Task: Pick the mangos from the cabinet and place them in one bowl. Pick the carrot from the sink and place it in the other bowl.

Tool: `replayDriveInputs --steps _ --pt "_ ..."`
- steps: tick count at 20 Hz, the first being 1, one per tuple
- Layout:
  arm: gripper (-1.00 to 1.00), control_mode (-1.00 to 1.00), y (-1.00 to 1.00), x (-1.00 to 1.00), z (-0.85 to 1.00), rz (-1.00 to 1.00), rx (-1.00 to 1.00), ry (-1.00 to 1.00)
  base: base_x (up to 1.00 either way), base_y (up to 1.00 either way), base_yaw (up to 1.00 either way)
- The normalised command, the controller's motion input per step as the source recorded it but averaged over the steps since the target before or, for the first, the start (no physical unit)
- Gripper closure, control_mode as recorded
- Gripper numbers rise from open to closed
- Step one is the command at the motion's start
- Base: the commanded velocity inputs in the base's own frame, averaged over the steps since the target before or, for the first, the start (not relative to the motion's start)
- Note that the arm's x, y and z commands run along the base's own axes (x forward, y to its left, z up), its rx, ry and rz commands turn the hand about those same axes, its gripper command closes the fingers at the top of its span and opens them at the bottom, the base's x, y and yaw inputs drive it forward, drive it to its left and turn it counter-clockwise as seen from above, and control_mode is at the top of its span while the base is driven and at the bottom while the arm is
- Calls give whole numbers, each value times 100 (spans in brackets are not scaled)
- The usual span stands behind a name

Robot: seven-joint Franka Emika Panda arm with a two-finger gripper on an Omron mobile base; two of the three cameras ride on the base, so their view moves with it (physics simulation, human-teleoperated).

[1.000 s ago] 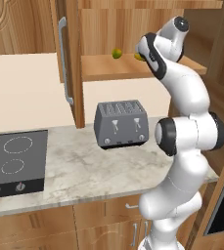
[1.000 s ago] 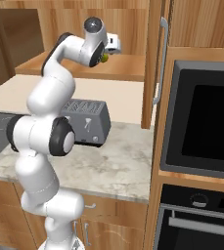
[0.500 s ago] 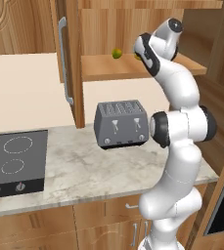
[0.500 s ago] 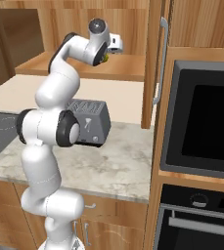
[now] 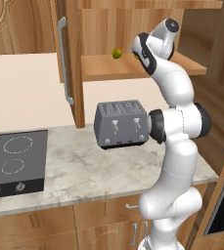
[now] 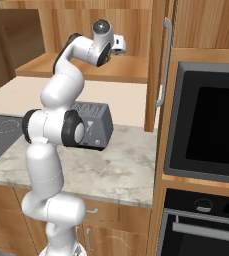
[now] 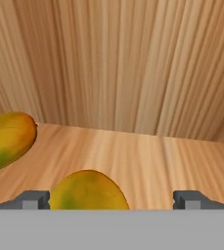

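yellow-green mango [image 7: 88, 190] lies crosswise between tool [image 7: 112, 199] tips.

No readable text, label, brand or number shows anywhere. The toaster [image 5: 122, 123] at the middle of the left base view carries small pale marks on its front — too small to tell as letters or signs. The cooktop [image 5: 13, 163] at the lower left of that view bears only ring marks and two knobs, no legend. The oven [image 6: 206, 120] at the right of the right base view has a dark panel with small faint dots below it — nothing legible. The cabinet [image 7: 113, 63] back in the hand view is bare wood grain.
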Motion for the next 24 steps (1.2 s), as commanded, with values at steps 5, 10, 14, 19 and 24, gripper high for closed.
replayDriveInputs --steps 5,10,14,19,24 --pt "-100 -100 25 0 1 5 0 0 0 0 0" --pt "-100 -100 9 1 -2 1 0 0 0 0 0" --pt "-100 -100 0 0 -4 0 0 0 0 0 0" --pt "-100 -100 0 0 -10 0 0 0 0 0 0" --pt "-100 -100 0 -11 0 0 0 0 0 0 0"
